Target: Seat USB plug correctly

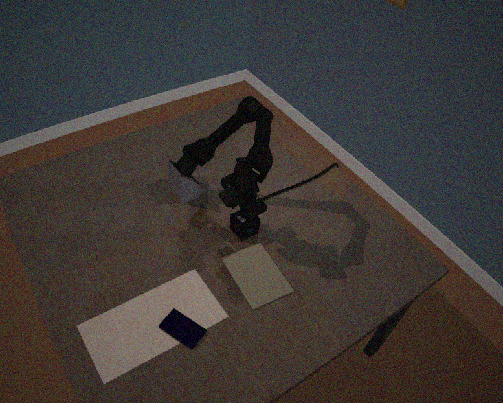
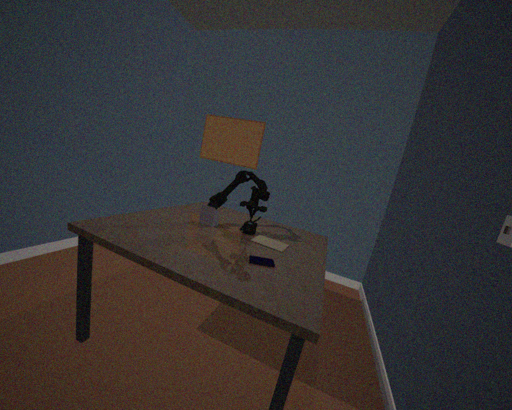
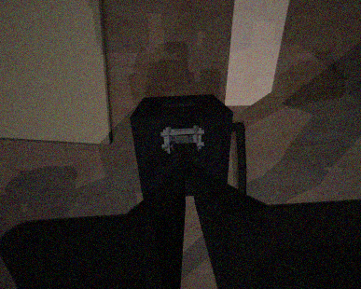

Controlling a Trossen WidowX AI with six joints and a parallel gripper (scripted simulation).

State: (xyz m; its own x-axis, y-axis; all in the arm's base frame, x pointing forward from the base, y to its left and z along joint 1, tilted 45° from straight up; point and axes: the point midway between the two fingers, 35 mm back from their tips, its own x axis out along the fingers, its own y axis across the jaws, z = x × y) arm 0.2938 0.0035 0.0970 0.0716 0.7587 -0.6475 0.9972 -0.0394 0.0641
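Observation:
The black power cube [image 1: 244, 229] [image 2: 248, 228] [image 3: 181, 114] stands on the table. The pale metal rim of its top socket [image 1: 241, 219] [image 3: 184, 132] shows in the wrist view. My gripper [image 2: 251, 219] [image 3: 187, 172] points down over the cube, shut on the USB plug [image 3: 186, 150]. The plug is a dark shape between the fingertips and covers the socket's near edge. The plug's own outline, its depth and which way round it faces are too dark to tell. It is unclear whether its tip is inside the socket or just above it.
A black cable [image 1: 298, 184] [image 3: 242, 163] runs beside the cube towards the table's back edge. A pale green pad [image 1: 257, 277] [image 2: 270, 242] [image 3: 44, 70] lies close to the cube. A white reflection [image 1: 125, 333] [image 3: 255, 56] and a dark blue box [image 1: 182, 328] [image 2: 261, 262] lie farther off.

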